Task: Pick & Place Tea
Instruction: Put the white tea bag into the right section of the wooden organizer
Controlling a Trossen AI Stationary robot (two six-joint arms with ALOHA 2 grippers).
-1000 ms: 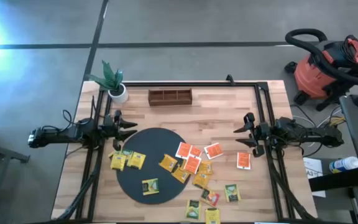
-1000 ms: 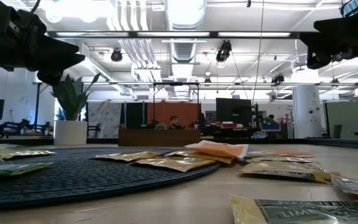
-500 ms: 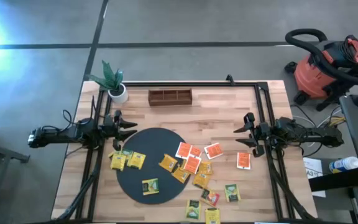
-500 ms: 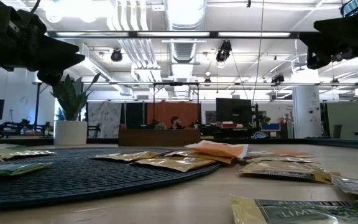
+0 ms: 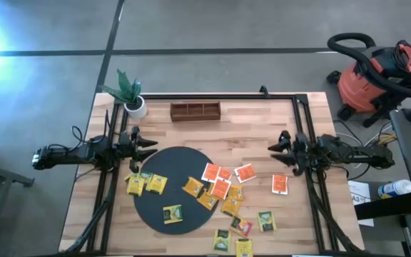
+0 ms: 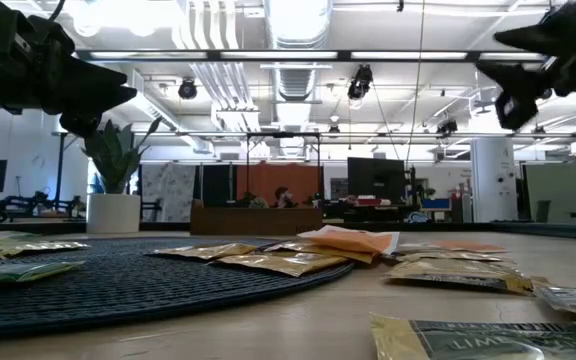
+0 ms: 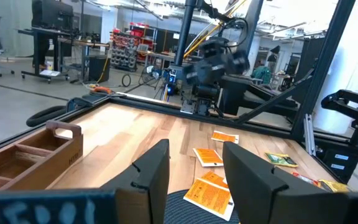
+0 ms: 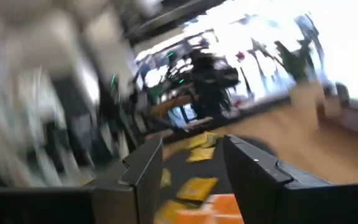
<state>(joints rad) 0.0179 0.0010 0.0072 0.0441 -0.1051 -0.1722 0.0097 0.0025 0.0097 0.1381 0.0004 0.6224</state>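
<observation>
Pre-grasp step, prob.: both grippers, left (image 5: 147, 145) and right (image 5: 275, 157), hung open and empty (high over desk (image 5: 248, 132)). Tea (image 5: 216, 187) lay scattered across mat (image 5: 152, 207) and desk; next: descend onto one packet.

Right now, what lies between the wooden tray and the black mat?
Only bare tabletop: in the high view, nothing sits between the wooden tray and the black mat. All tea packets lie on or beyond the mat.

On my wooden table (image 5: 248, 135) I see a black round mat (image 5: 164, 187), a brown wooden compartment tray (image 5: 195, 110) near the far edge, and a potted plant (image 5: 130, 94). A red shop vacuum (image 5: 369, 75) sits on the floor.
</observation>
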